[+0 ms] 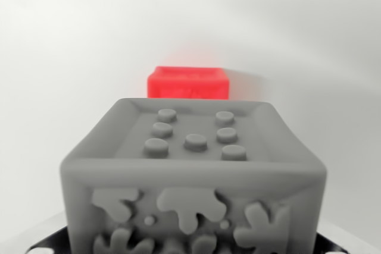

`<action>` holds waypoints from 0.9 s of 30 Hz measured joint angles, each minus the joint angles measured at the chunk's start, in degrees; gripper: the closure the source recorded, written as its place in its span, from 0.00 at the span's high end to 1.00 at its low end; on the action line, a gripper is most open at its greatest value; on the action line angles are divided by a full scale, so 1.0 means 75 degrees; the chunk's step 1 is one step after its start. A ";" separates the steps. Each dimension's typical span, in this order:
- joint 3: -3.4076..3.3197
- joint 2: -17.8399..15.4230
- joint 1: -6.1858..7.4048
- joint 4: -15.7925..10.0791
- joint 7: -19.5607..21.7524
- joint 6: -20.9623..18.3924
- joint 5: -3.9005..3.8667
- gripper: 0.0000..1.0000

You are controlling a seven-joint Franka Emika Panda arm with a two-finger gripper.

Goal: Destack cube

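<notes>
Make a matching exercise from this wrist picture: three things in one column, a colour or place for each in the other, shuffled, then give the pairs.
Things:
1. grey cube
2. red cube
3. round studs

Descriptions:
A. on the recessed top face of the near block
B. small and blurred, farther back on the white surface
C. fills the foreground, raised shapes on its front

Pairs: 1-C, 2-B, 3-A

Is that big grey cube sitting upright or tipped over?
Upright. The grey cube shows its studded top face level and facing up, edges square. What it rests on is hidden; the red cube sits apart behind it.
</notes>
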 joint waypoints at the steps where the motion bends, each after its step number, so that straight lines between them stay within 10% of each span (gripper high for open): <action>1: 0.0000 -0.0033 0.0000 0.0005 0.0000 -0.0040 0.0000 0.00; 27: 0.0004 -0.0820 0.0068 -0.0157 0.0188 -0.0709 0.0000 0.00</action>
